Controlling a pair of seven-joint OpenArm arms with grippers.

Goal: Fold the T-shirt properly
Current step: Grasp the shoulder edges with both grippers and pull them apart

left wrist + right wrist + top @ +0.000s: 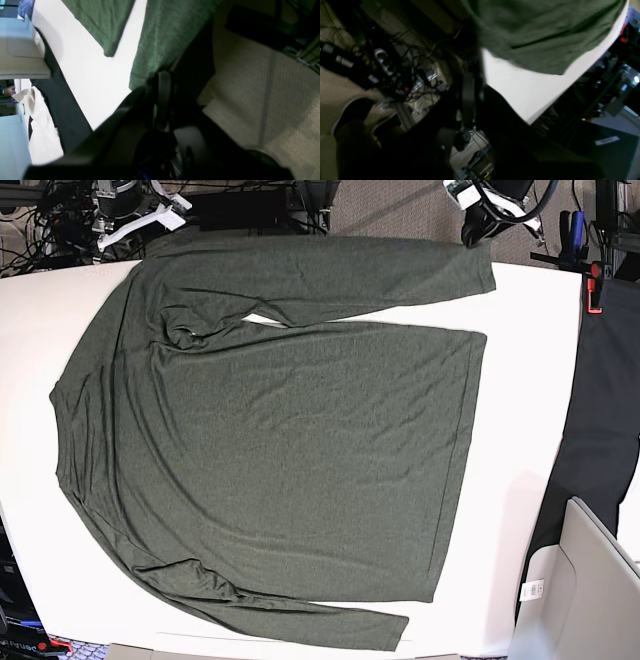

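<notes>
Across the white table (520, 510), the T-shirt (290, 460) is shown spread flat, collar end toward the base view's left and hem toward its right. One long sleeve is laid along the far edge of the table, its cuff near the upper right; the other sleeve runs along the near edge, and part of it appears to hang over the edge. No fold is yet seen in the body.

The left gripper (162, 82) is seen raised beside the table edge, its fingers brought together with nothing visibly between them; green fabric is seen just beyond the fingertips, but contact cannot be confirmed. The right gripper (470, 87) is likewise closed and appears empty, held raised beside the table edge where the shirt overhangs. Both arms are partly visible in the base view.

The fabric is judged thin, light and limp: it will likely sag and crease when lifted, and may drag rather than slide on the table. A hold is best taken at seamed parts, such as a cuff, a shoulder seam or a hem corner, with both layers pinched together. A single-point lift is likely to bunch the cloth.
</notes>
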